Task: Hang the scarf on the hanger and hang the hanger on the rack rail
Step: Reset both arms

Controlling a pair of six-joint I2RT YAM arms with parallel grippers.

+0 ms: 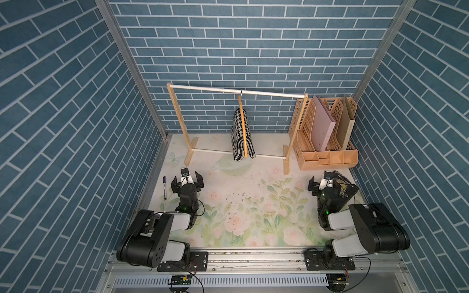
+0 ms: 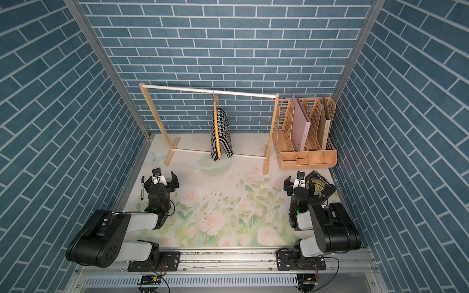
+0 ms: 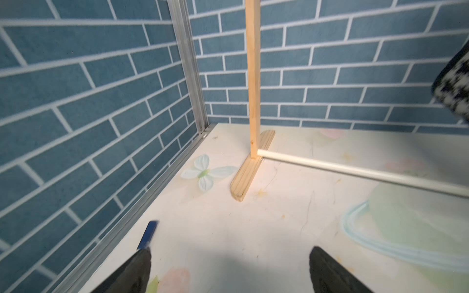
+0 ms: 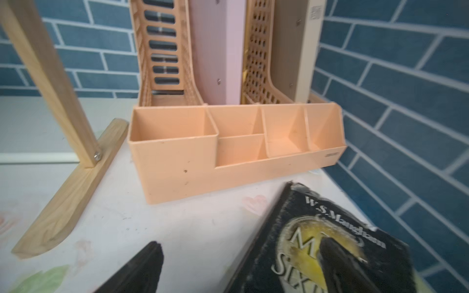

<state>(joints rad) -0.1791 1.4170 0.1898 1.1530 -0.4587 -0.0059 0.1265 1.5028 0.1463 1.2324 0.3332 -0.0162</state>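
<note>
**Inspection: scarf on hanger, both tools empty**

**Location of item.** The scarf (image 1: 250,138) sits at 12 o'clock on the worktop (image 1: 253,203). It is draped over the hanger (image 1: 243,126), with cloth falling on both sides. The hanger is seen edge-on and hooks onto the top bar of the wooden garment rack (image 1: 236,90). The scarf's lower ends hang close to the rack's bottom rail; whether they touch it cannot be told. In my judgement the hanging is complete.

**Handling assessment.** The scarf is a knit cloth, so it is likely soft, limp and light, and in no way fragile. The hanger wood looks smooth, so an uneven pull on one side would probably slide the scarf off. The hanger hangs from its hook alone and would likely swing at a nudge. If adjustment were needed, the best hold is a pinch on the doubled fabric near the top fold, not on a loose end.

**Arm pose.** Both arms are folded low near the front rail, with forearms pointing to 12 o'clock.
- The left tool (image 1: 187,180) is at 9 o'clock, beside a marker pen (image 1: 164,187). Its jaws are spread wide with nothing between them.
- The right tool (image 1: 326,184) is at 3 o'clock, just short of the peach desk organiser (image 1: 327,157). It is equally wide apart and empty, with one jaw over a dark paperback book (image 1: 347,190). Contact with the book cannot be confirmed.

Both tools are well apart from the scarf.
</note>
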